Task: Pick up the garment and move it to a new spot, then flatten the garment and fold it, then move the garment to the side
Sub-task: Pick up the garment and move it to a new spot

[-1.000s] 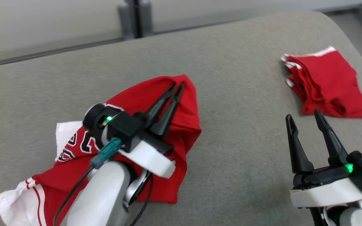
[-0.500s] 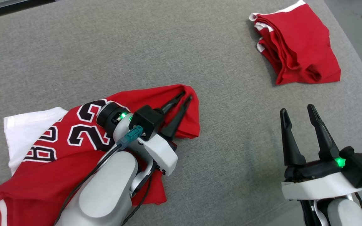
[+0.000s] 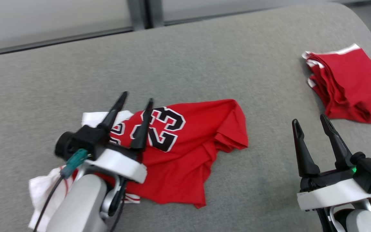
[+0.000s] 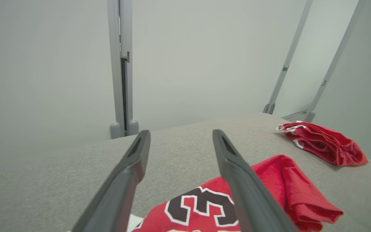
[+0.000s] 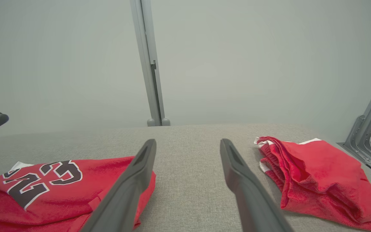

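The garment (image 3: 185, 151) is a red jersey with a black-and-white "23" and white trim, lying rumpled on the grey padded surface (image 3: 204, 64) at centre left. It also shows in the left wrist view (image 4: 269, 193) and the right wrist view (image 5: 43, 187). My left gripper (image 3: 136, 98) is open above the jersey's left part, with nothing between its fingers (image 4: 237, 174). My right gripper (image 3: 309, 120) stands open at the lower right, over bare surface, apart from the jersey.
A second red garment (image 3: 349, 83) with white trim lies folded in a pile at the far right, near the surface's edge; it is also in the right wrist view (image 5: 317, 174). A pale wall with a grey upright post (image 5: 150, 64) rises behind the surface.
My left gripper has opened, let go of the jersey and drawn back to the left above it. The jersey now lies spread further right. The head camera has shifted. The right gripper stays open.
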Controlling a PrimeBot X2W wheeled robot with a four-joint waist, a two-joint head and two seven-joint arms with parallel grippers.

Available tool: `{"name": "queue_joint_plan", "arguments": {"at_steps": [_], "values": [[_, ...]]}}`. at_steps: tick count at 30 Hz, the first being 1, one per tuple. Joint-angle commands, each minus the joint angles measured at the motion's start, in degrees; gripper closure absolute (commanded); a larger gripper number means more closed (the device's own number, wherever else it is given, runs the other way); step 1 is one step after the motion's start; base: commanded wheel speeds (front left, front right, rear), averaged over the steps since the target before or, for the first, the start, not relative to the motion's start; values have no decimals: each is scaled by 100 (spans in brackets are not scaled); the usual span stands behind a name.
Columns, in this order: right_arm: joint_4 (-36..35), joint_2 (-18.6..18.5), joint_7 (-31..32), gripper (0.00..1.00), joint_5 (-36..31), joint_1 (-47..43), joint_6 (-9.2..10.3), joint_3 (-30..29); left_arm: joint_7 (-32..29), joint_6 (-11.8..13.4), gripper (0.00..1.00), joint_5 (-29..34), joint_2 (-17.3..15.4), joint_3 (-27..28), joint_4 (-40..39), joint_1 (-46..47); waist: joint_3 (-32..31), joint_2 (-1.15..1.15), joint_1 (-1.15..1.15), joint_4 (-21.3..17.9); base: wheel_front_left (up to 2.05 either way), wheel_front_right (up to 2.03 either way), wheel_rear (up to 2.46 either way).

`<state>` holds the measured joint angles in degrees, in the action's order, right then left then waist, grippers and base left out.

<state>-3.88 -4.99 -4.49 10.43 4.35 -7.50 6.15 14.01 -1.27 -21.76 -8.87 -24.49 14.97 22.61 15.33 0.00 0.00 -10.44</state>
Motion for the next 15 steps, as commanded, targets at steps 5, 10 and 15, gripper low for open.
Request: {"name": "queue_joint_plan", "arguments": {"at_steps": [5,10,15], "values": [[-133,-134,198,0,-24,-180,2,-44,88,329,0,-211,-223,564,-112,-499,-662,0,0,769,0,0,0],[-178,-195,344,0,11,-365,2,-127,112,554,0,-344,-367,1106,-217,-992,-927,0,0,1081,0,0,0],[-153,-225,456,0,25,-567,2,-157,112,632,0,-332,-500,1483,-421,-1537,-1171,0,0,1250,0,0,0]]}}
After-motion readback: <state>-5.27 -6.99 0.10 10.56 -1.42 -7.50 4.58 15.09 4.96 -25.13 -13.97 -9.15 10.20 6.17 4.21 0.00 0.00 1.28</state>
